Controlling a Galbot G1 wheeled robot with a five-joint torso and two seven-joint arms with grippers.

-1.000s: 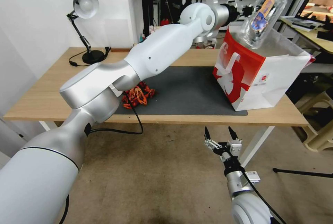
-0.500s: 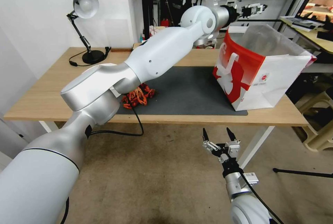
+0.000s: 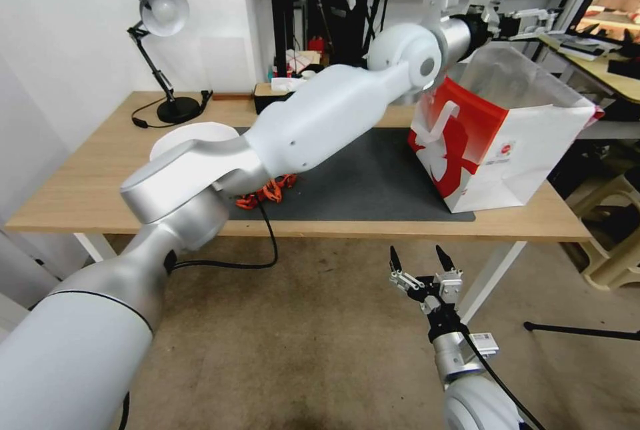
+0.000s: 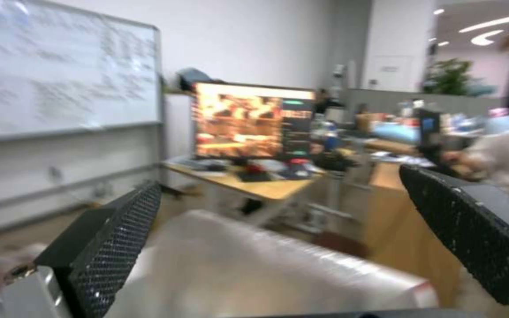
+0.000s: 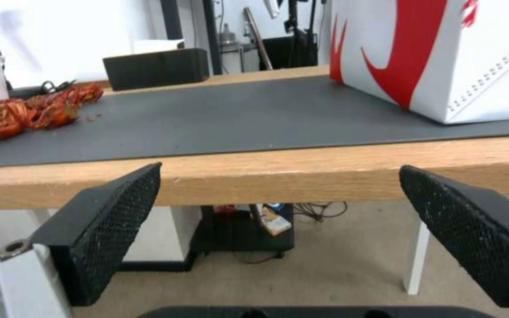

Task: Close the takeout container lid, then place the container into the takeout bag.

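Gone from above the takeout bag (image 3: 507, 143) is the container, which a second ago was hanging tilted over the opening in the left claw (image 3: 533, 17); half a second ago the claw was already bare, and now it is swinging toward the far right rim. By my judgement the container is lying inside the bag, though the silvery lining (image 3: 507, 73) is hiding it, so whether it landed flat or on edge cannot be told. The placing step looks done.

As for handling, the thin clear clamshell is likely light, slick and easily crushed, so any retaking would best be across its short sides near the hinge, with a gentle squeeze. The bag itself is stiff paper, standing upright on the dark mat (image 3: 373, 177) at the right end of the counter (image 3: 80, 197), its white handle (image 3: 448, 125) lying flat against the red face.

The left claw is hovering above the bag, its pads (image 4: 113, 247) spread wide and carrying nothing, with the lining showing between them in the left wrist view. The right claw (image 3: 424, 262) is waiting below the counter's front edge, fingers likewise spread and pinching nothing. A heap of orange-red crayfish (image 3: 267, 191) is lying on the mat's left side, with a white bowl (image 3: 193, 133) and a desk lamp (image 3: 163, 13) farther off
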